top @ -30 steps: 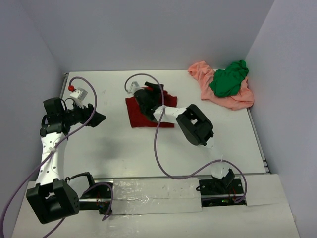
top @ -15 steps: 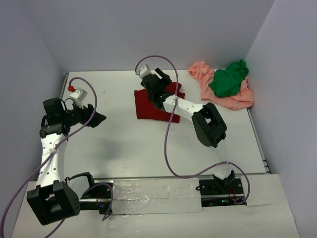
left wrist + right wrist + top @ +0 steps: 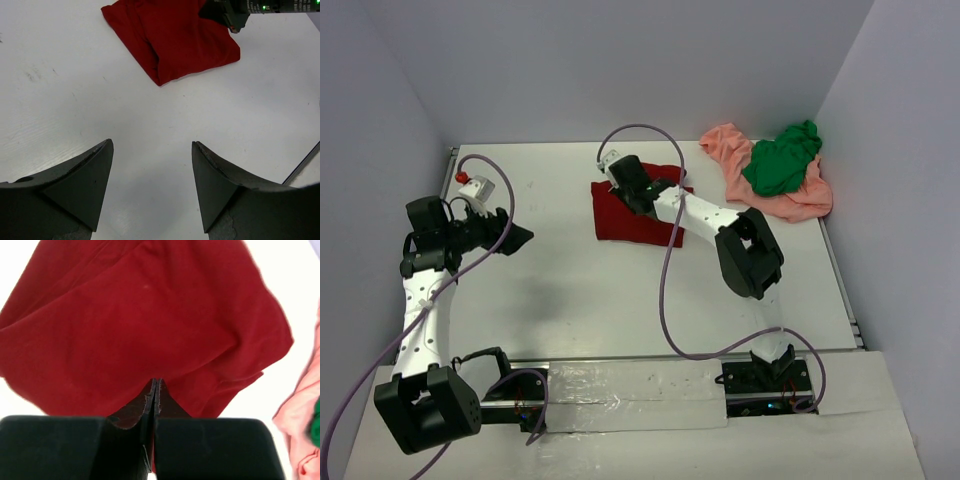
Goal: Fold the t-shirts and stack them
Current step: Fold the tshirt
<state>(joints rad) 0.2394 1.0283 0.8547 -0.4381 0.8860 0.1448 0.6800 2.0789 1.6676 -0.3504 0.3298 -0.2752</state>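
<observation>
The dark red t-shirt [image 3: 642,218] lies folded at the back middle of the table; it also shows in the left wrist view [image 3: 175,40] and fills the right wrist view [image 3: 150,315]. My right gripper [image 3: 628,185] is shut, its tips [image 3: 156,381] together right over the shirt's near part, with no cloth seen between them. The green t-shirt [image 3: 782,160] lies crumpled on the salmon-pink t-shirt [image 3: 795,203] at the back right corner. My left gripper [image 3: 520,236] is open and empty above bare table at the left [image 3: 152,145].
White walls close in the table at the back and both sides. A red-topped part [image 3: 466,179] sits at the back left edge. The right arm's elbow [image 3: 750,262] and purple cable [image 3: 665,300] hang over the table's middle right.
My right gripper has moved toward the back right, and the dark red t-shirt has shifted with it. In the last half second the gripper came back slightly over the shirt. The left arm is still.
</observation>
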